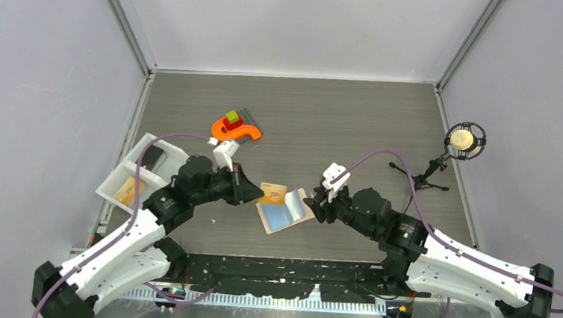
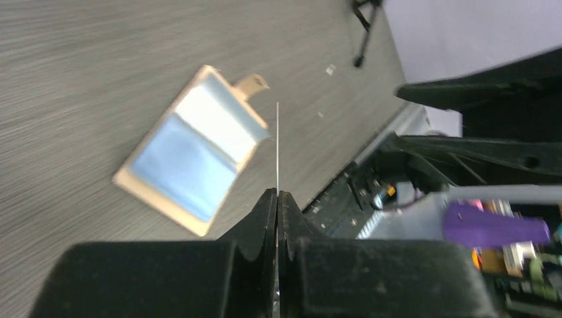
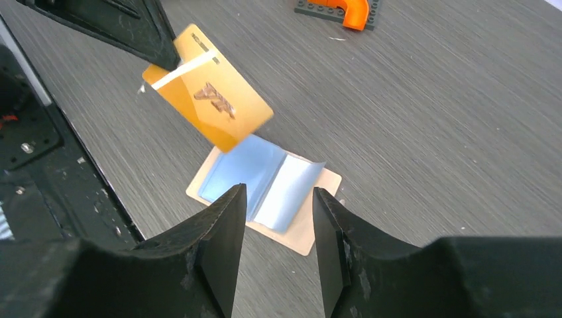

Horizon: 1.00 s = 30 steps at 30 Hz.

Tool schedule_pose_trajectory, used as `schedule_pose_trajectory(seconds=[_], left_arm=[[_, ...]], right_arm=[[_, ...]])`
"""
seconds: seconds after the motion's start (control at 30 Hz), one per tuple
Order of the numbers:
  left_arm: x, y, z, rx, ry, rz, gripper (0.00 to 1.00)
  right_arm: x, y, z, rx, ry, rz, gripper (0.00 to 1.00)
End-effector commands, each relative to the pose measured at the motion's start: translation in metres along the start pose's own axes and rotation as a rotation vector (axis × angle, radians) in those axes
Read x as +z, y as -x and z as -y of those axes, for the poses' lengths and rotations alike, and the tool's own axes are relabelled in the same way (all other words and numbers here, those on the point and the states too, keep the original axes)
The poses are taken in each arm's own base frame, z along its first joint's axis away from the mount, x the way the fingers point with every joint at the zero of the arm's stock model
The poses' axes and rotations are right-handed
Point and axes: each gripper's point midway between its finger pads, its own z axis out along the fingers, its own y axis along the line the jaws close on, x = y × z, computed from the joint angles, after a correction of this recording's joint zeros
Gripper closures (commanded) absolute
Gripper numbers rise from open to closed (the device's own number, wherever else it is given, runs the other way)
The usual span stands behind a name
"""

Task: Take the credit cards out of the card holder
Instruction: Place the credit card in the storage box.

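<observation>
Fingers on left (image 2: 262, 222) pinch thin glossy orange card (image 3: 213, 101); right fingers (image 3: 223, 228) spread beside blue-lined wallet (image 3: 264, 183).

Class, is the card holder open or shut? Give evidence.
Open: the card holder lies spread, pale blue inner faces up; the left gripper holds the orange card above it.

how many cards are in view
3: an orange card in the left fingers above the card holder, a dark card in the white tray's far compartment, seemingly an orange-yellow card in its near one. More may be hidden.
</observation>
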Motion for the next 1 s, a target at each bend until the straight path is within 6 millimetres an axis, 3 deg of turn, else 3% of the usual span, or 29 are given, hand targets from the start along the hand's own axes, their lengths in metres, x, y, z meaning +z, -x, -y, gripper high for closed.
schedule_pose_trajectory(seconds=[0.0, 0.1, 0.2, 0.27, 0.3, 0.37, 0.43, 0.63, 0.8, 0.97], left_arm=[[-0.033, 0.027, -0.037, -0.092, 0.197, 0.166, 1.00], [-0.069, 0.048, -0.057, -0.127, 0.301, 0.307, 1.00], [-0.119, 0.059, -0.092, -0.163, 0.549, 0.406, 1.00], [-0.142, 0.064, -0.103, -0.171, 0.640, 0.434, 1.00], [-0.149, 0.067, -0.105, -0.177, 0.665, 0.440, 1.00], [-0.163, 0.074, -0.116, -0.217, 0.720, 0.457, 1.00], [-0.171, 0.079, -0.128, -0.271, 0.750, 0.464, 1.00], [-0.200, 0.095, -0.168, -0.461, 0.763, 0.560, 1.00], [-0.243, 0.093, -0.196, -0.515, 0.943, 0.640, 1.00], [-0.277, 0.091, -0.204, -0.517, 1.055, 0.708, 1.00]], right_arm=[[-0.004, 0.032, -0.016, 0.127, 0.111, 0.069, 0.52], [-0.003, 0.031, -0.017, 0.150, 0.111, 0.068, 0.52], [0.001, 0.033, -0.011, 0.212, 0.063, 0.095, 0.45], [0.004, 0.030, -0.011, 0.250, 0.055, 0.109, 0.31], [0.006, 0.026, -0.011, 0.258, 0.054, 0.105, 0.18], [0.009, 0.021, -0.012, 0.277, 0.050, 0.093, 0.05], [0.012, 0.017, -0.012, 0.287, 0.044, 0.078, 0.01], [0.012, 0.009, -0.016, 0.270, 0.061, 0.041, 0.01], [0.010, 0.008, -0.018, 0.239, 0.078, 0.020, 0.00], [0.007, 0.005, -0.023, 0.208, 0.113, -0.032, 0.00]])
